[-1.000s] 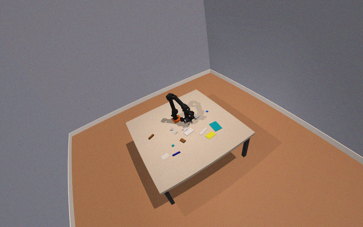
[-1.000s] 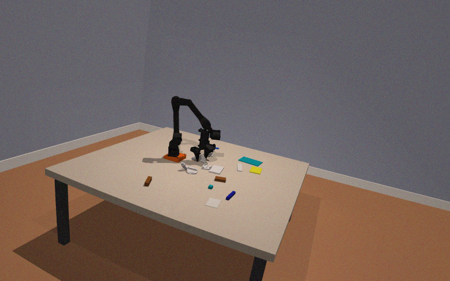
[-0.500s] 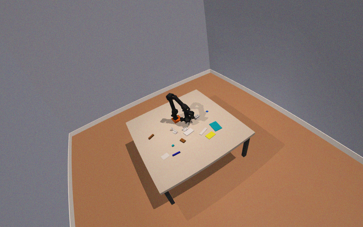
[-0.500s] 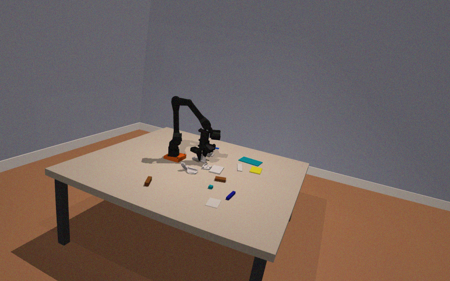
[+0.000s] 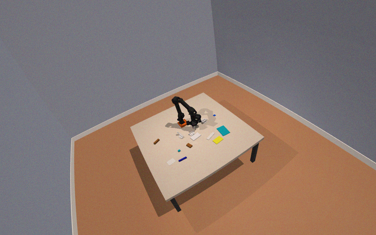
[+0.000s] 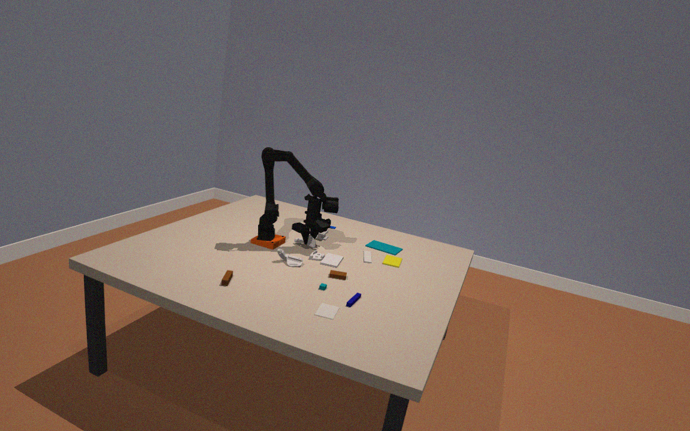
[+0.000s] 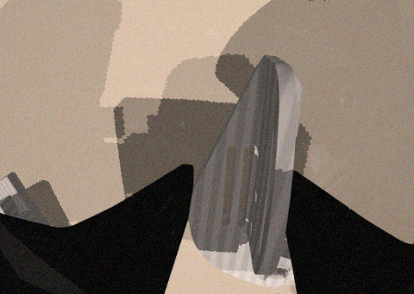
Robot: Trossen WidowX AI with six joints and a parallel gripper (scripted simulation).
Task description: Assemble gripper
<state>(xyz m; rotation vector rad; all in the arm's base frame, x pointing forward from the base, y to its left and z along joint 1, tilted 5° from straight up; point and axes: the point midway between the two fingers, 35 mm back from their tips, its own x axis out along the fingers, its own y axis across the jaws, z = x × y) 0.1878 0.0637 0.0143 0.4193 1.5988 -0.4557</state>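
Note:
My gripper (image 5: pixel 194 125) (image 6: pixel 309 241) (image 7: pixel 238 178) is low over the table, its black fingers shut on a grey ridged jaw (image 7: pixel 276 113). The jaw stands on edge between them, its tapered end pointing up the wrist view. The other jaw (image 5: pixel 180 135) (image 6: pixel 293 261) lies apart with one end raised. A pale part with holes (image 5: pixel 192 133) (image 6: pixel 316 255) lies beside a white flat block, and another grey part (image 5: pixel 204 120) (image 6: pixel 324 234) is behind the gripper. I cannot tell which is the gripper base and which the housing plate. Contact under the held jaw is hidden.
The white block (image 5: pixel 195 136) (image 6: pixel 331 260) is nearby. A white strip (image 5: pixel 210 135) (image 6: pixel 367 256), teal plate (image 5: pixel 223 130) (image 6: pixel 384 246) and yellow plate (image 5: pixel 218 139) (image 6: pixel 392 261) lie to the right. Two brown blocks, a teal cube, a dark blue bar and a white card lie towards the front.

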